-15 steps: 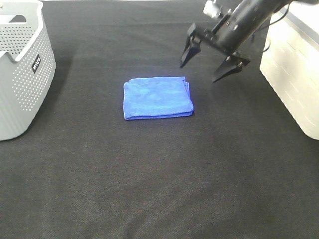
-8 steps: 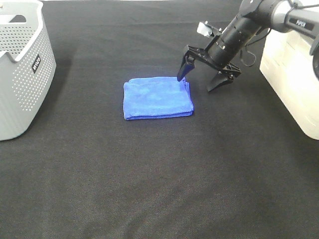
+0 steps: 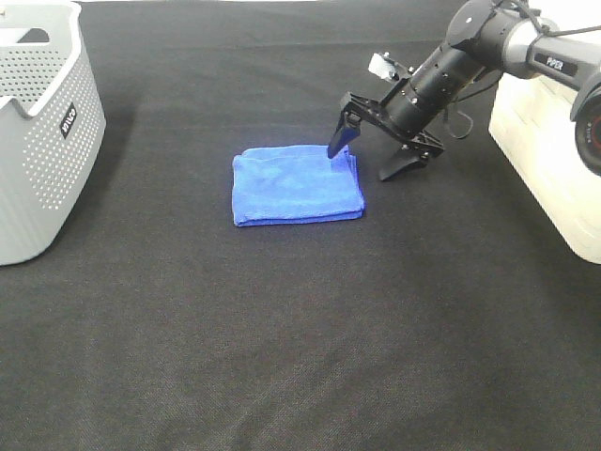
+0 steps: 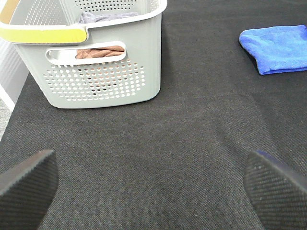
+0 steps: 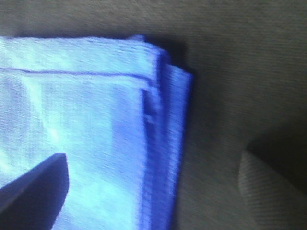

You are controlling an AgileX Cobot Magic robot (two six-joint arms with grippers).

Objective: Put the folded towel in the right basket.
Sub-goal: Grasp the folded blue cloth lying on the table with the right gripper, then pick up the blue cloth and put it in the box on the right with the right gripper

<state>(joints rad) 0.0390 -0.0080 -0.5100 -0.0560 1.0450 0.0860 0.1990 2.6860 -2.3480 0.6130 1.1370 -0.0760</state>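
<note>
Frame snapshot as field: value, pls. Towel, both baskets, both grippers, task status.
towel: blue, folded, flat on the black table cloth
right gripper: open, straddling the towel's edge on the right basket's side; one finger over the towel, the other over bare cloth
left gripper: open, holding nothing, facing the left basket
right basket: white, at the right edge; towel not in it
left basket: grey, perforated; some fabric inside
task status: towel not yet gripped
</note>
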